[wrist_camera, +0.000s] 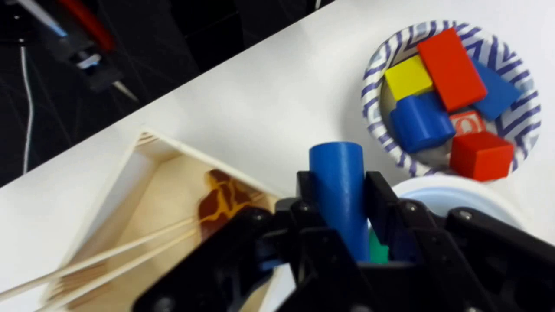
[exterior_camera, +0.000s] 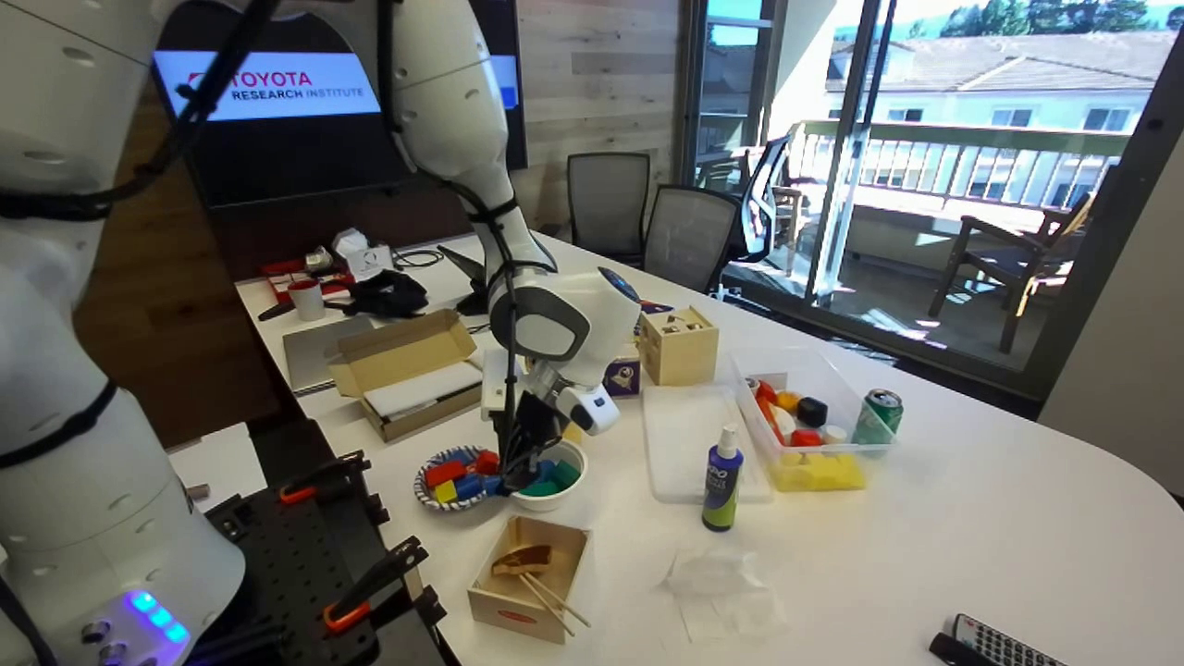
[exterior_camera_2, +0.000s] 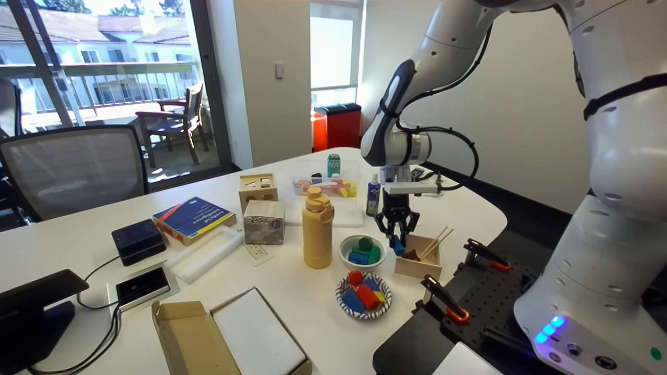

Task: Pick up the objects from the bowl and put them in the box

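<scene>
Cylinder (wrist_camera: 337,173), blue, is clamped in the gripper (wrist_camera: 340,184) in the wrist view; the jaws press on its two sides, its long axis running with them, one end jutting past; it hangs just beside the box (wrist_camera: 162,195), off the corner nearest the brown piece (wrist_camera: 223,199), on the side away from where the sticks (wrist_camera: 130,246) poke out over the wall; bare floor shows in the box beyond that piece.

In an exterior view the cylinder (exterior_camera_2: 398,246) overlaps the box's edge, steep but slightly tilted; over the wall or just outside it, I cannot tell; the white bowl (exterior_camera_2: 362,265) and patterned bowl (exterior_camera_2: 365,314) stand off that same side of the box, both holding blocks (exterior_camera_2: 368,297), so I judge much is left to do.

In an exterior view the gripper shows past the box (exterior_camera: 497,608), hiding part of the white bowl; the cylinder is not surely told there; I take the coming move to be sideways, into the box; with its axis so steep, the low end may catch the wall unless held high, or knock the sticks on letting go.
</scene>
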Robot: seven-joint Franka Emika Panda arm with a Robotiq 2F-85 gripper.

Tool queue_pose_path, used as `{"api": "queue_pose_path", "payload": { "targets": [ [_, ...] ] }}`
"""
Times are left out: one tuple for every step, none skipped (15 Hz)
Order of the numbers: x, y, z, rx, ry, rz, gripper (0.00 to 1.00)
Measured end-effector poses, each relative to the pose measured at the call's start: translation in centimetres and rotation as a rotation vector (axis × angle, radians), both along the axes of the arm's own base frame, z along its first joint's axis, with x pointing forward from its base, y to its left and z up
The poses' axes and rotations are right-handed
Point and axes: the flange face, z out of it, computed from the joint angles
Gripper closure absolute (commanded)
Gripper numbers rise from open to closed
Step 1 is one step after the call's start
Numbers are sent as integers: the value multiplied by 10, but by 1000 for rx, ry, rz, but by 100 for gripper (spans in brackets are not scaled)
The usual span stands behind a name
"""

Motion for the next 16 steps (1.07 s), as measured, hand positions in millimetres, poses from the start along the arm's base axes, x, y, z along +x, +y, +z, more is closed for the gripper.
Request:
{"api": "queue_pose_path", "payload": {
  "targets": [
    [-2, -18, 6, -28, -14, -25, 92],
    [-4, -34, 10, -54, -20, -46, 92],
    [-5, -46, 13, -80, -20, -62, 92],
    [-7, -55, 13, -104, -17, -76, 92],
    [-8, -59, 13, -122, -12, -88, 92],
    [-8, -61, 12, -137, -6, -98, 42],
    [-9, -61, 11, -146, -1, -106, 41],
    [-9, -61, 10, -153, 4, -116, 35],
    [-10, -60, 8, -158, 9, -125, 27],
    [-10, -58, 7, -162, 13, -130, 19],
    [-9, -57, 6, -165, 15, -134, 11],
    [-9, -55, 6, -165, 15, -133, 4],
    [-8, -54, 7, -164, 15, -130, 1],
    [-8, -52, 7, -164, 12, -126, 0],
    [-6, -49, 10, -163, 7, -119, 0],
    [-5, -45, 13, -160, 1, -113, 0]
  ]
}}
